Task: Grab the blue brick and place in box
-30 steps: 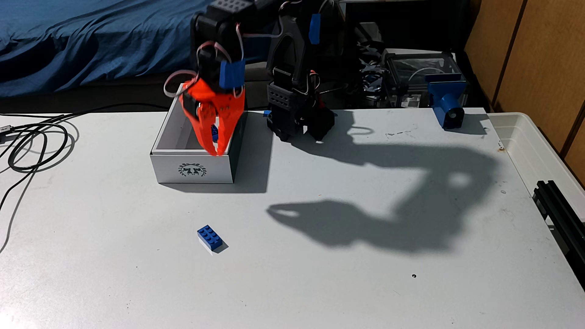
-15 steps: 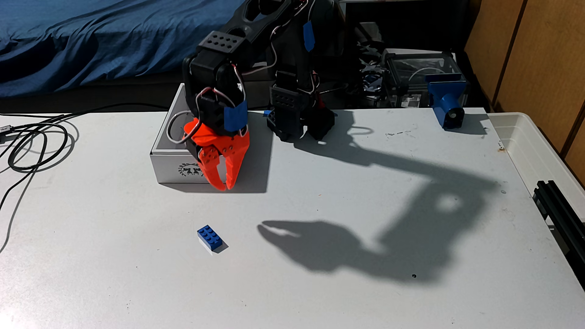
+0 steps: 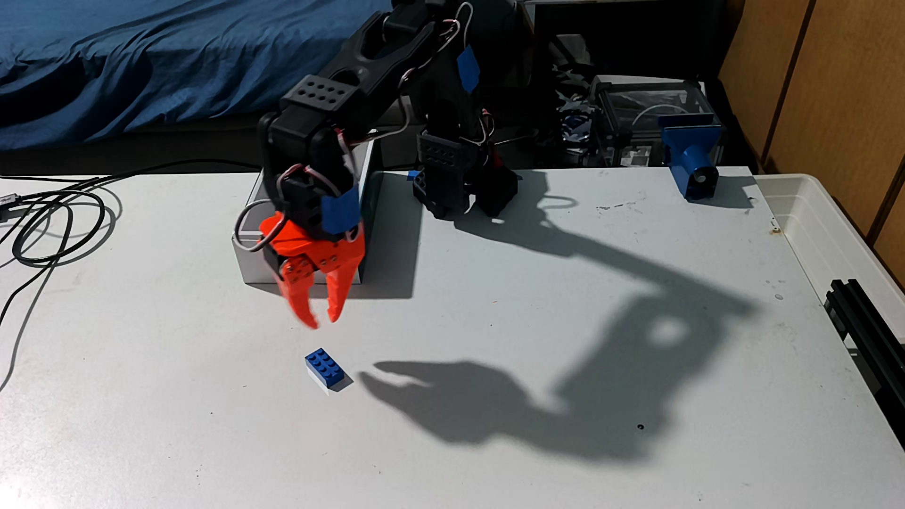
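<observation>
A small blue brick [image 3: 325, 368] lies studs-up on the white desk [image 3: 489, 465], well in front of the box [image 3: 252, 264]. Its long axis runs diagonally, from far left to near right in the fixed view. The orange pincer [image 3: 323, 320] hangs just above and behind it, jaws slightly parted, holding nothing. A good grasp likely means opening wider, turning to straddle the brick's narrow width, then descending straight.

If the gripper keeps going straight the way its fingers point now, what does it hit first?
Probably the table, just short of the blue brick. The open gripper points down and slightly toward the camera, with nothing between it and the surface. One view leaves depth unclear, so it might clip the brick's far end instead.
</observation>
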You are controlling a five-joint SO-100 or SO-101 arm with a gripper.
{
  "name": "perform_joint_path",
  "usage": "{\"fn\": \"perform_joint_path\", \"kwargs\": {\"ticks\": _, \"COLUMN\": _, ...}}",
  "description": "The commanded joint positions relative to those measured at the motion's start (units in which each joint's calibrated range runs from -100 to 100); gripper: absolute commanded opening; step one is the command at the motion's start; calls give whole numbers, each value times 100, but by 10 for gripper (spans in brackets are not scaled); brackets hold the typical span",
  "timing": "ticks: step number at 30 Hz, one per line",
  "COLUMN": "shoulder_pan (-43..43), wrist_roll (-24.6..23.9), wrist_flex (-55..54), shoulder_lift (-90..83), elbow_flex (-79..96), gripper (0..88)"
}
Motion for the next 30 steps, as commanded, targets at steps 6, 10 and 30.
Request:
{"fn": "perform_joint_path", "kwargs": {"ticks": 6, "shoulder_pan": 260, "wrist_roll": 14, "wrist_flex": -21, "shoulder_lift": 378, "elbow_flex": -369, "gripper": 261}}
{"fn": "perform_joint_path", "kwargs": {"ticks": 10, "shoulder_pan": 349, "wrist_roll": 14, "wrist_flex": -30, "shoulder_lift": 455, "elbow_flex": -422, "gripper": 298}}
{"fn": "perform_joint_path", "kwargs": {"ticks": 30, "shoulder_pan": -246, "wrist_roll": -302, "wrist_flex": -306, "shoulder_lift": 827, "elbow_flex": -688, "gripper": 316}}
